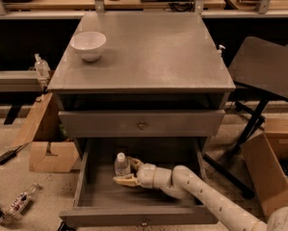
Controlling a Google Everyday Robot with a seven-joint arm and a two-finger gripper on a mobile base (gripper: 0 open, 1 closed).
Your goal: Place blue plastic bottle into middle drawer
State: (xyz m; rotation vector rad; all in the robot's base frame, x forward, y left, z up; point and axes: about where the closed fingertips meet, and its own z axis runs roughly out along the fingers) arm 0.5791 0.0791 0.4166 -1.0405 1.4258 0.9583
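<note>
1. The grey cabinet point(148, 61) is in front of me, and its middle drawer point(110, 214) is pulled out.
2. My gripper point(124, 173) is inside the drawer, around the blue plastic bottle point(122, 165). It does not squeeze.
3. The bottle stands up on the drawer floor, on the left.
4. I think the placing is almost done. Next I back out without tipping it.

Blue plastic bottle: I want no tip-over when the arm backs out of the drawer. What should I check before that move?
1. Is the middle drawer pulled open? ok.
2. Is the blue plastic bottle inside it, upright, cap on top? ok.
3. Is the bottle's base resting on the drawer floor? ok.
4. Is the pincer inside the drawer, right at the bottle? ok.
5. Does the pincer grip the bottle? no.
6. Is the upper drawer shut, out of the arm's way? ok.
</note>
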